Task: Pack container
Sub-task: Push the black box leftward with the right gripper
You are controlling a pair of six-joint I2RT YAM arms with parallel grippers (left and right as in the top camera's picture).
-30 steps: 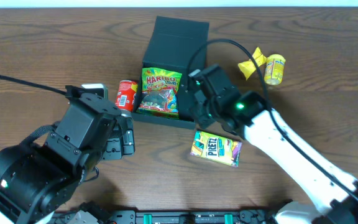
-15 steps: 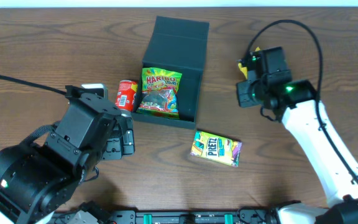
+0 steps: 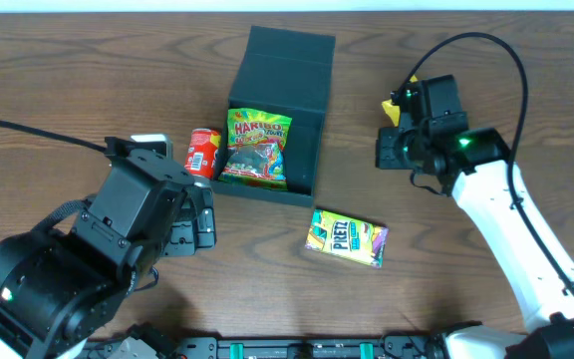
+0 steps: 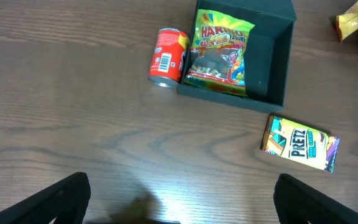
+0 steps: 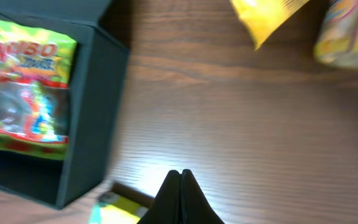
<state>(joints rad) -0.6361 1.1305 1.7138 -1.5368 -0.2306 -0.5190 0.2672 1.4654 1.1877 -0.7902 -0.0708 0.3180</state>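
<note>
One bag of sweets point(image 3: 258, 148) lies in the open container point(image 3: 285, 72), mid-table toward the far edge, as the right gripper point(image 5: 180, 180), jaws pressed together and empty, has swung from its corner toward the yellow packet point(image 5: 269, 15) at the far right, likely next to pack. Opposite, the left gripper point(image 4: 180, 180) waits, jaws spread, over the dark wood-grain table point(image 3: 88, 60).

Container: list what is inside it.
Inside the container lies one Haribo gummy bag, filling its left side; the right side shows bare floor. Anything under the bag is hidden.
</note>
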